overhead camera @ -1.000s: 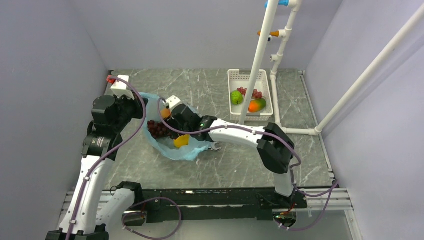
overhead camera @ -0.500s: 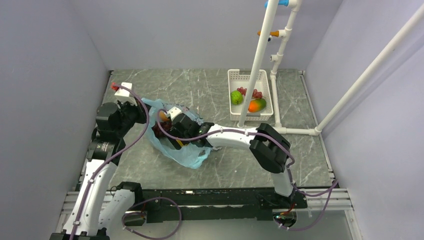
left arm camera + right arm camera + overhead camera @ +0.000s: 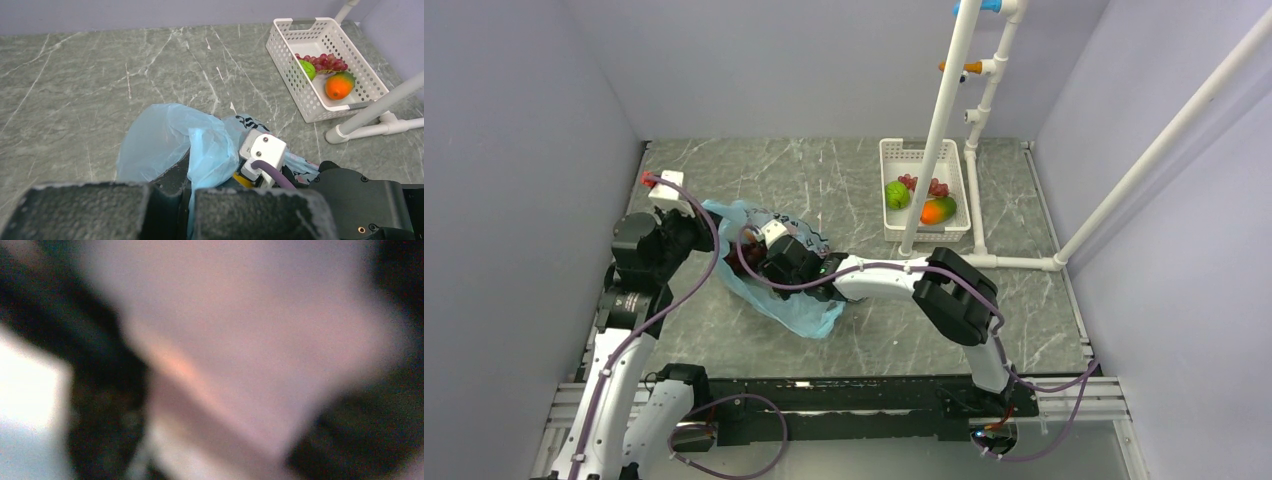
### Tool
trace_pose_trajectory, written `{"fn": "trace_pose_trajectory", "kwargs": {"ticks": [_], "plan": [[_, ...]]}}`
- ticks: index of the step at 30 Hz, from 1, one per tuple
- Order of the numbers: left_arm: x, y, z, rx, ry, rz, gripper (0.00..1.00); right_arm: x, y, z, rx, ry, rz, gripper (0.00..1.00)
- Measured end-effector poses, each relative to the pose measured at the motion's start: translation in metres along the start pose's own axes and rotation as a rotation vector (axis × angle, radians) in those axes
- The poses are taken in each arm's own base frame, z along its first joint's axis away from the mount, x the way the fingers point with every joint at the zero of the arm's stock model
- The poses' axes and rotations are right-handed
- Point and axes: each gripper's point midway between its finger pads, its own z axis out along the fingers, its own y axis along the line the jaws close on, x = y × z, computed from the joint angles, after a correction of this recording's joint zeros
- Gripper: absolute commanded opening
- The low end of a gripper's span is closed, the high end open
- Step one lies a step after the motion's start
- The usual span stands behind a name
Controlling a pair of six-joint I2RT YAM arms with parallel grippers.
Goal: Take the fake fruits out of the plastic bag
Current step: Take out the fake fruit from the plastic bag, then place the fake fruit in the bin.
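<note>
Plastic bag (image 3: pixel 802 312) lies left on the table (image 3: pixel 874 190), its rim clamped in the left gripper (image 3: pixel 189 200), probably to hold the mouth open for the right gripper (image 3: pixel 759 255), which is buried inside, so I cannot tell its grip.

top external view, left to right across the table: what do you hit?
Left gripper → light blue translucent plastic bag → white perforated plastic basket → diagonal white plastic pipe.
</note>
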Motion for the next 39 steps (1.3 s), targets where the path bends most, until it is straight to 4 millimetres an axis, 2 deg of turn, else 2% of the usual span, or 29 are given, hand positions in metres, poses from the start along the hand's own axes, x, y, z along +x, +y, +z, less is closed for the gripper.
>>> {"fn": "trace_pose_trajectory", "kwargs": {"ticks": [7,11,14,20,27,31,33,35,39], "plan": [[0.0,0.0,0.001,0.003,0.002,-0.001,0.0,-0.002,0.002,-0.003,0.011,-0.012,-0.008,0.3],[0.001,-0.001,0.002,0.007,0.004,-0.001,0.0,-0.004,0.0,-0.017,0.011,-0.031,-0.015,0.22],[0.0,-0.001,0.002,0.007,0.002,-0.001,0.0,-0.022,0.001,-0.032,-0.001,-0.076,-0.01,0.18],[0.0,-0.002,0.004,0.017,0.002,-0.002,0.0,-0.072,0.002,-0.064,-0.034,-0.223,0.01,0.11],[0.0,-0.002,0.005,0.02,0.003,-0.003,0.0,-0.106,0.015,-0.091,-0.132,-0.326,0.037,0.08],[0.002,-0.002,0.006,0.019,0.009,-0.005,0.0,-0.132,0.024,-0.126,-0.23,-0.408,0.073,0.04],[0.003,-0.001,0.007,0.019,0.014,-0.006,0.0,-0.145,0.023,-0.153,-0.264,-0.466,0.095,0.04],[0.004,-0.001,0.008,0.018,0.018,-0.008,0.0,-0.154,0.017,-0.182,-0.281,-0.522,0.114,0.0],[0.007,-0.001,0.009,0.018,0.032,-0.017,0.0,-0.162,-0.007,-0.241,-0.265,-0.64,0.152,0.0]]}}
